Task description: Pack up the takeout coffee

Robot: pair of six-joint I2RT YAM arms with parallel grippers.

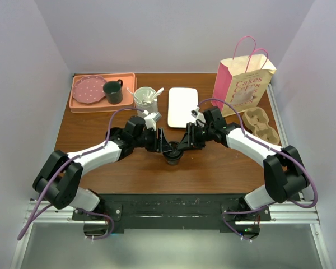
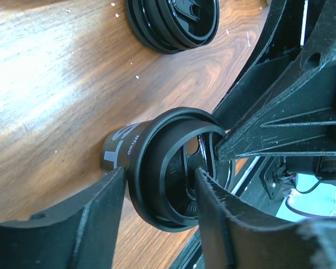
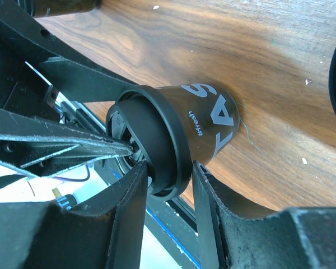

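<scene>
A: Since it's a paper coffee cup [image 3: 207, 126], where do we grab it, & where's it at?

B: Centre of the overhead frame, upright on the tabletop [image 1: 101, 162], black lid [image 2: 157, 134] on top. Prob light, tho can't see if it's filled. Wall looks soft and would dent w/ a hard squeeze; stiffest just under the rim. Lid's slick plastic and could pop off if lifted by it alone, so I'd take the wall below the lid.

A: Pincers?

B: Right pincer [image 3: 168, 168] is partly open around the lid's rim, a finger each side. Left pincer [image 2: 162, 176] straddles the same rim from the opposite side, but can't tell if it's pressing or just beside.

A: Around it?

B: Stack of spare lids [image 2: 173, 22] near it on the wood. Pulp carrier [image 1: 261, 126] at right of frame, pink bag [image 1: 241, 84] behind it, upper right. White plate [image 1: 182, 106] above centre. Pink tray [image 1: 129, 81] w/ green mug [image 1: 113, 91] upper left.

A: In the way?

B: Mostly the arms: both crowd the cup, & the right forearm lies btw cup & carrier.
</scene>
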